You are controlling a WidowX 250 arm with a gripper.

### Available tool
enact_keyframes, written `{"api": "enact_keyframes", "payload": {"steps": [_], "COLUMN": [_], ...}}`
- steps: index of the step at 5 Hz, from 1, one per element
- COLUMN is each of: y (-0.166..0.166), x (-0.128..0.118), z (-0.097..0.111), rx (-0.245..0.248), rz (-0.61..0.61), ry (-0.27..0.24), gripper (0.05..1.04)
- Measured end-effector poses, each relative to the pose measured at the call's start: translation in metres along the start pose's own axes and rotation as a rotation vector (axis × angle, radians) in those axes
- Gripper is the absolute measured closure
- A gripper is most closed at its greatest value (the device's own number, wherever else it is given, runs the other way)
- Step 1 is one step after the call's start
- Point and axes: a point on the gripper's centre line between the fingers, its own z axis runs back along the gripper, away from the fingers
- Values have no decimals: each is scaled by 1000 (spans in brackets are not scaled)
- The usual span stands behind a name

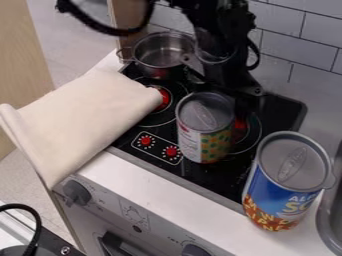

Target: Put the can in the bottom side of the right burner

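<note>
Two lidded cans, one pot

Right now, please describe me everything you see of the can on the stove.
The can stands upright on the black stovetop, at the near left side of the right burner. Its lid looks like silver metal, closed, with a pull tab. The label is pale with red at left, green and yellow patterned at right. The gripper is close behind; I cannot tell whether they touch.
</note>
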Motion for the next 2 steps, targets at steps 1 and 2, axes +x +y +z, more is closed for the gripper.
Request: {"api": "enact_keyframes", "payload": {"steps": [1, 2], "y": [-3, -6], "x": [-8, -14], "z": [6, 11], "rx": [-10, -34], "rz": [-14, -26], "ry": [-17, -15], "gripper": [83, 83]}}
